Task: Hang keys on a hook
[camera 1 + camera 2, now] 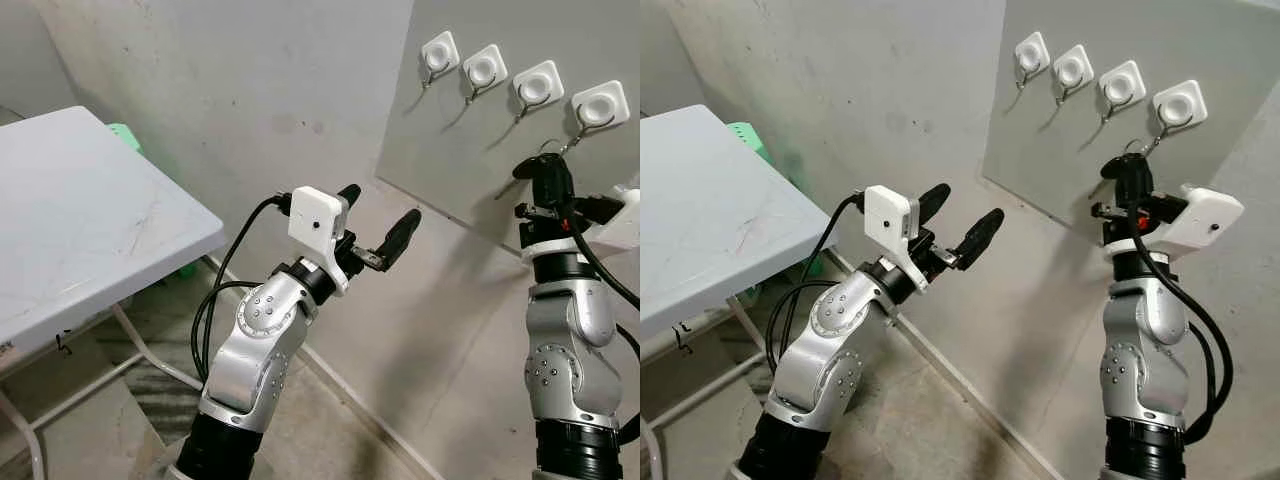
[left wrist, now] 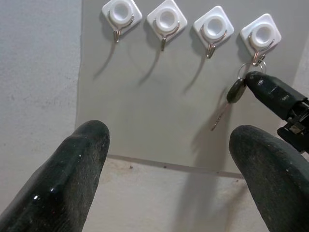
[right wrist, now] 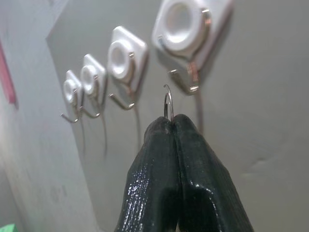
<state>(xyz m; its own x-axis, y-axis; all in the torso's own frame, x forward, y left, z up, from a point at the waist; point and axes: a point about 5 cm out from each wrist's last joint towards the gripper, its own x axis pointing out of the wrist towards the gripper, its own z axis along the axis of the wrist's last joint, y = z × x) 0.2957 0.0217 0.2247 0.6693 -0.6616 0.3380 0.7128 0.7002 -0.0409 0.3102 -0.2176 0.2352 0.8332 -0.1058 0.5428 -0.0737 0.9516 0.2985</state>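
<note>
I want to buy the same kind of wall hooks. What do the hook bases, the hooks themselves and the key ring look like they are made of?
Hook bases: glossy white, probably moulded plastic, with smooth rounded edges. Hooks: thin bent wire with a silvery shine, apparently metal. Key ring, pinched between the right gripper fingers: a thin shiny loop, likely steel.

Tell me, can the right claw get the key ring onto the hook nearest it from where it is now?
Probably yes. The right claw is shut on the key ring, just below the rightmost hook, with nothing between them. The left claw hangs open, off to the side.
</note>
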